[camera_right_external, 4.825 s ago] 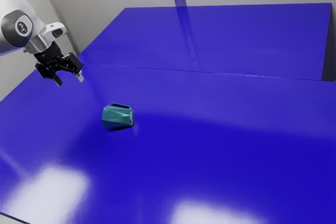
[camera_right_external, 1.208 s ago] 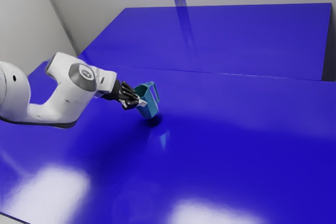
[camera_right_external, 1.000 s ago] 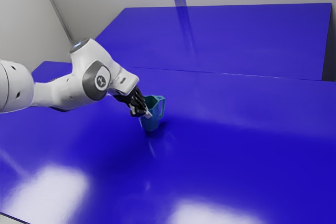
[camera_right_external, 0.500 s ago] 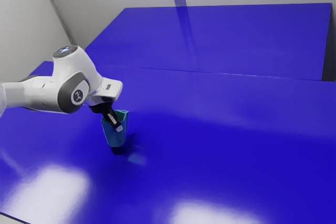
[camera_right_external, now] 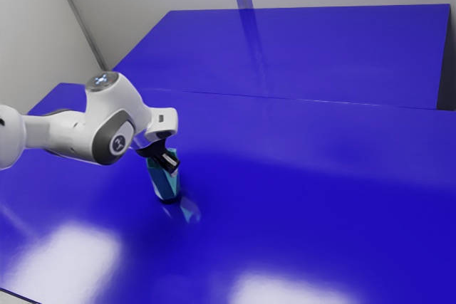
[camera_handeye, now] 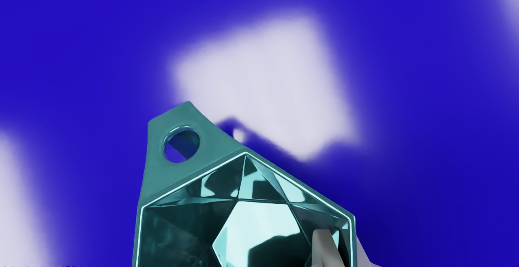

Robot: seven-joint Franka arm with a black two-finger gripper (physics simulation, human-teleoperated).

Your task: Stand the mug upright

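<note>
The mug (camera_right_external: pixel 165 184) is near the exterior view's left side of the worktop (camera_right_external: pixel 299 176), mouth up and base down, its long axis close to vertical; a slight lean shows in the exterior view, though I cannot tell how much of that is only the camera's slant. The gripper (camera_right_external: pixel 173 168) is clenched on the mug's wall at the mouth; in the wrist view one fingertip (camera_handeye: pixel 324 250) is inside the rim (camera_handeye: pixel 299 184) and the other fingertip (camera_handeye: pixel 365 257) is outside it, with the wall between them; the handle (camera_handeye: pixel 156 157) sticks out from another corner of the rim, apart from the grip.

The relation that matters is up and down: the mug hangs below the gripper, its base pointing at the worktop, while the arm slants in from the exterior view's left; whether the base touches the worktop or is just above it, I cannot tell. The job looks close to done, in my judgement; if there is a gap, the mug should go straight down with its axis kept vertical; once the base sits flat, the grip can open and back out upward; a sideways pull with one finger inside could tip the mug over.
</note>
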